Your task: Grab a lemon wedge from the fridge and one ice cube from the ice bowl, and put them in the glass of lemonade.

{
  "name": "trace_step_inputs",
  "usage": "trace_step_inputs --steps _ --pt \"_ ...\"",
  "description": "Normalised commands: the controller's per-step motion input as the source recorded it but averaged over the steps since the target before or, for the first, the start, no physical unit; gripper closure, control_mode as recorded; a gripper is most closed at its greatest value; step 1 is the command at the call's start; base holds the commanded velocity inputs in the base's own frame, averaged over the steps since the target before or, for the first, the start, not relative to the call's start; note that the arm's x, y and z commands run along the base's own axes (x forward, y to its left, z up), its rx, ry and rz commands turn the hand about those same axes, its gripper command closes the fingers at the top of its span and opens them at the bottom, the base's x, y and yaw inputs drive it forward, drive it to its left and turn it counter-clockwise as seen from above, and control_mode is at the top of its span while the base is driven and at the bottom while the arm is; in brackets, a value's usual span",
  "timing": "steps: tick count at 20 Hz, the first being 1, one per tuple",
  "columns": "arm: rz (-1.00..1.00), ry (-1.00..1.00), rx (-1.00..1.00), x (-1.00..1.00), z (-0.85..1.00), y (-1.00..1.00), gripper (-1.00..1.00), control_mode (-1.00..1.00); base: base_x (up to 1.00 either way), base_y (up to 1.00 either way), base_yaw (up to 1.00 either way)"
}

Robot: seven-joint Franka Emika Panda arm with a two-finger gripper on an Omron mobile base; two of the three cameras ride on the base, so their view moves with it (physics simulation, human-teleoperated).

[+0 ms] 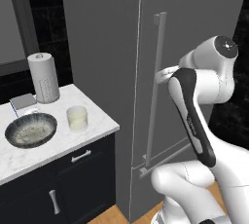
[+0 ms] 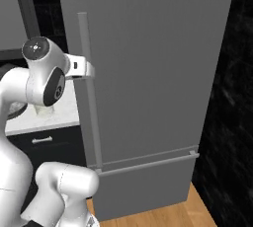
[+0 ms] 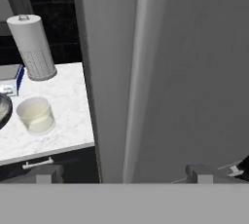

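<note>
The fridge (image 1: 194,18) is shut, and the tool (image 3: 124,172) stands with its fingers wide apart on either side of the fridge's long bar handle (image 1: 156,82), seemingly just short of touching it. Left of the fridge, on the marble bench (image 1: 92,133), the glass of lemonade (image 1: 77,118) stands beside the ice bowl (image 1: 30,129)

Dim, even rendered light, soft shadows, slightly blurry, no glare.
</note>
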Motion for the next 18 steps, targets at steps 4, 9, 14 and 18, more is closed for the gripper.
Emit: trace_step_inputs --steps 4,9,14,18 --pt "0.00 -0.12 0.00 0.18 0.00 0.00 -1.00 -1.00 0.00 0.00 0.00" --pt "0.03 0.04 0.00 0.60 -0.01 -0.01 -1.00 -1.00 0.00 0.00 0.00" --pt "0.09 0.08 0.00 0.51 -0.08 -0.23 -1.00 -1.00 0.00 0.00 0.00" --pt "0.08 0.02 0.00 0.54 -0.17 -0.08 -1.00 -1.00 0.00 0.00 0.00"
